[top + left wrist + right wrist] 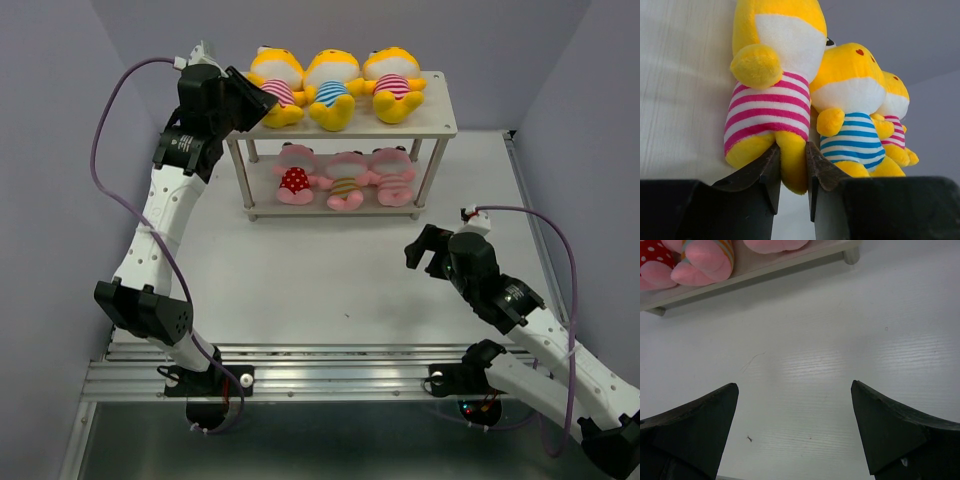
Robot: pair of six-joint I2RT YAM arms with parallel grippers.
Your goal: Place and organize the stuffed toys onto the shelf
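The shelf [440, 125] stands at the back of the table. Three yellow stuffed toys lie on its top board: pink-striped [277, 85], blue-striped [332, 88], pink-striped [395, 82]. Three pink toys lie on the lower board: red-dotted [295, 180], brown-striped [346, 182], pink-striped [394, 178]. My left gripper [262, 103] is at the top board's left end. In the left wrist view it [791, 150] is shut on a leg of the left yellow toy [770, 100], next to the blue-striped one [852, 125]. My right gripper [425, 252] is open and empty over the table [795, 390].
Grey walls close in the table on the left, back and right. A metal rail [330, 375] runs along the near edge by the arm bases. The right wrist view shows the shelf's lower board [765, 267] and pink toy feet [707, 262] just ahead.
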